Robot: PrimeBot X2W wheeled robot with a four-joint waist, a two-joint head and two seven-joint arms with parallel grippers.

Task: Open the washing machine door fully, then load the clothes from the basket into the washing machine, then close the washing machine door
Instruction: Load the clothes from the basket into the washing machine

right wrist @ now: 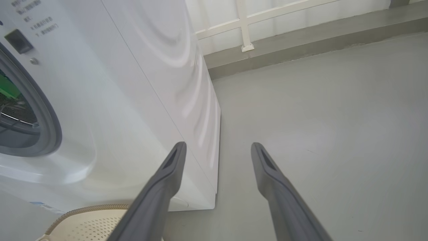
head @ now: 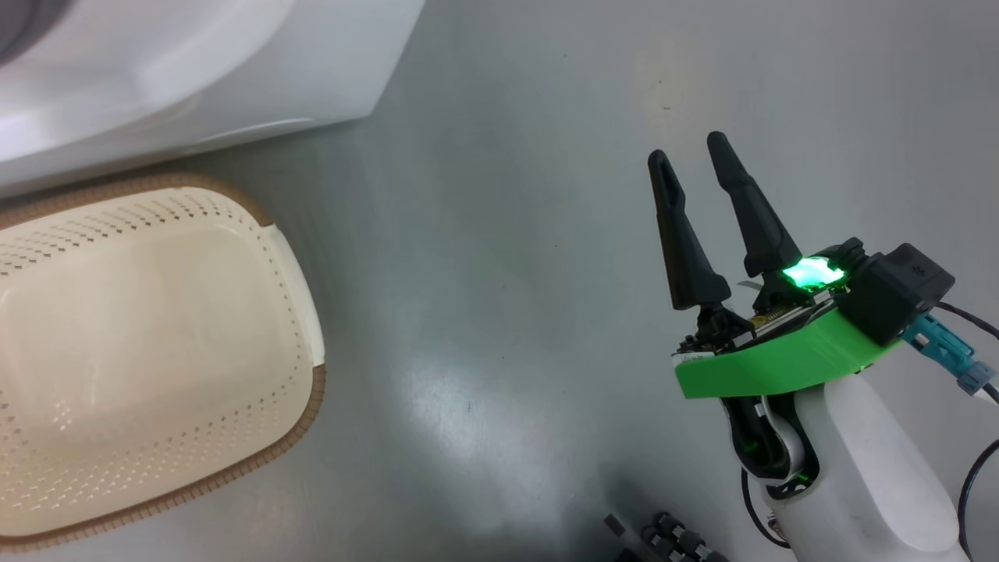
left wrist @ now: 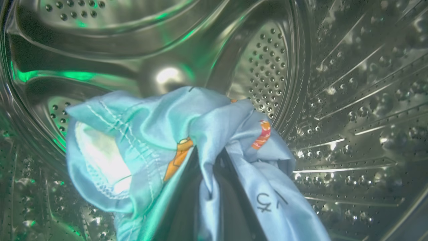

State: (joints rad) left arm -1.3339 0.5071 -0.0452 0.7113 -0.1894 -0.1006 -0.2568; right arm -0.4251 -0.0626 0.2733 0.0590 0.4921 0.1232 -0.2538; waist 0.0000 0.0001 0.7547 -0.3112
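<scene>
Left gripper [left wrist: 210, 160] is closed on the clothes [left wrist: 150, 134] inside the drum [left wrist: 351, 100] of the washing machine [right wrist: 133, 100]; right gripper [head: 688, 148] is open, holding nothing. The fabric appears light, limp and slippery: grip a bunched fold, not a single edge. The black pen mark [left wrist: 267, 201] on the cloth and the cabinet print [right wrist: 25, 20] are illegible.

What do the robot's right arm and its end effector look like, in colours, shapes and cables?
The right end effector has two long, tapering black fingers with a slot near each tip. Behind them sit a glowing green light, a black box, a bright green bracket and a smooth white forearm. Black cables and a teal connector run alongside.
</scene>
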